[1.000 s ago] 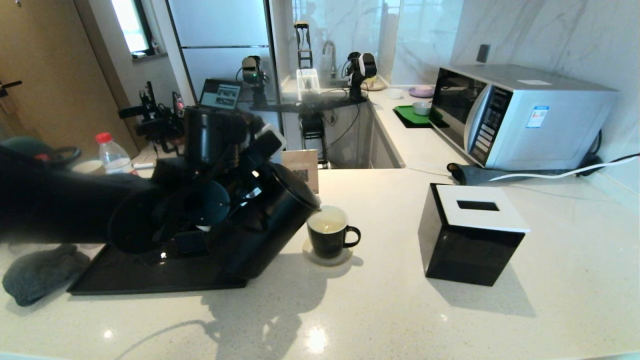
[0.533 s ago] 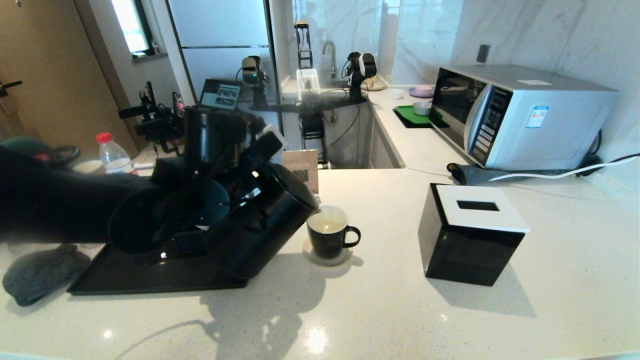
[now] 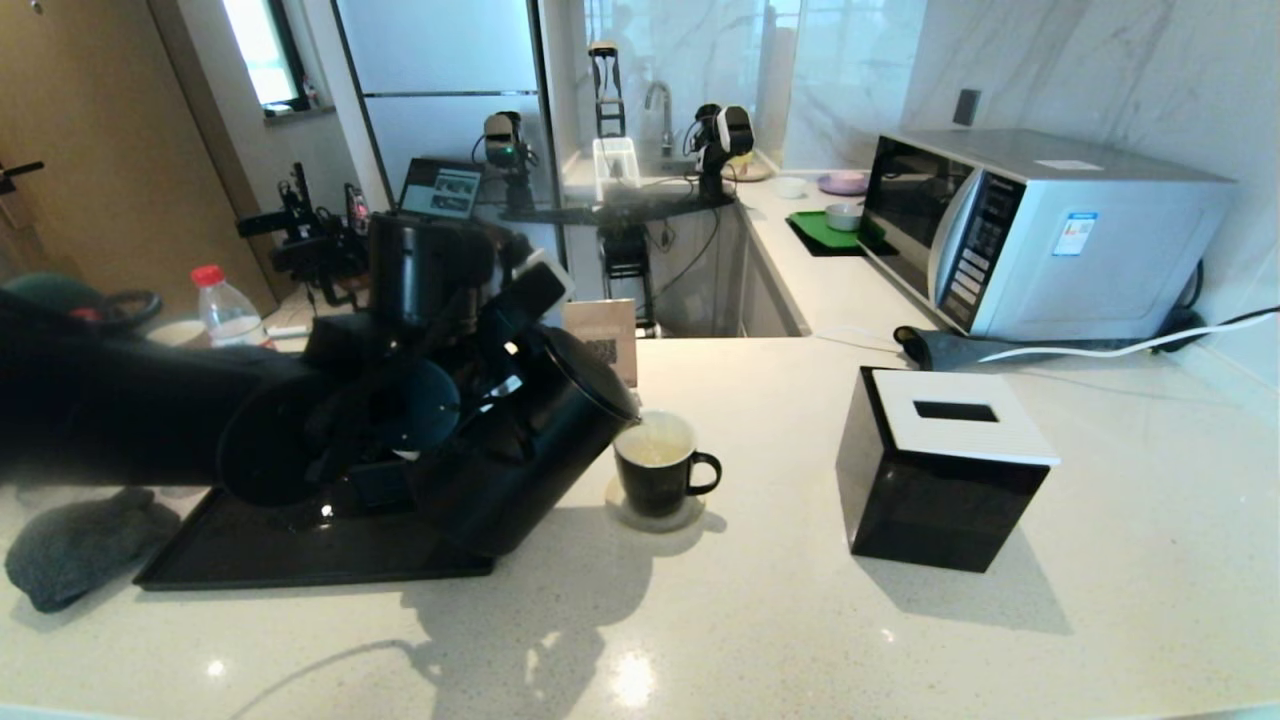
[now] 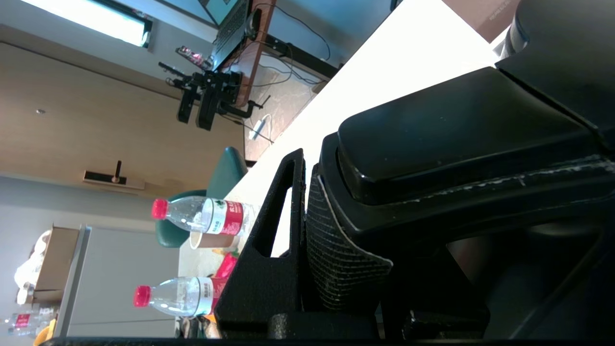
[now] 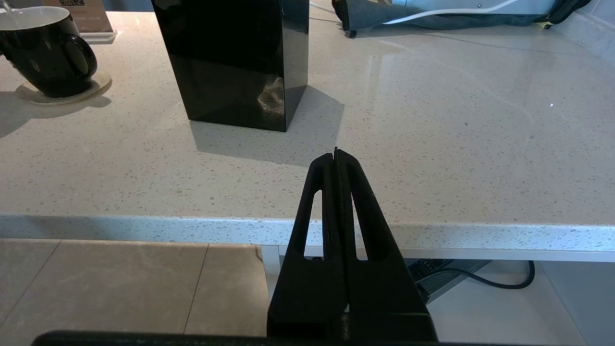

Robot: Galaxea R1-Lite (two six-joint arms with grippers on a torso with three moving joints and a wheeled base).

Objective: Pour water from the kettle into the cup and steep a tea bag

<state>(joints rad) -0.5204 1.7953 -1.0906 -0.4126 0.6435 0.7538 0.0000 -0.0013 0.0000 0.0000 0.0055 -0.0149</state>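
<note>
On the countertop [image 3: 800, 620] stood 1 microwave [image 3: 1040, 235] at the far right edge and 1 black tissue box [image 3: 945, 470] right of centre. 1 kettle [image 3: 520, 450] hung tilted over 1 black tray [image 3: 300, 550] near the left edge, its handle clamped in the left gripper [image 4: 336, 230], spout at 1 cup [image 3: 660, 470] on 1 coaster [image 3: 655, 518]. The right gripper [image 5: 337, 158], fingers pressed together and empty, sat at the near edge.

The kettle [image 3: 520, 450] was matte black, like the tray [image 3: 300, 555] under it. The cup [image 3: 657, 478] was black outside and pale cream inside. The tissue box [image 3: 940, 480] was glossy black with a white top. The surface [image 3: 800, 620] was speckled off-white, and the far-left bottle [image 3: 225, 308] had a red cap.
</note>
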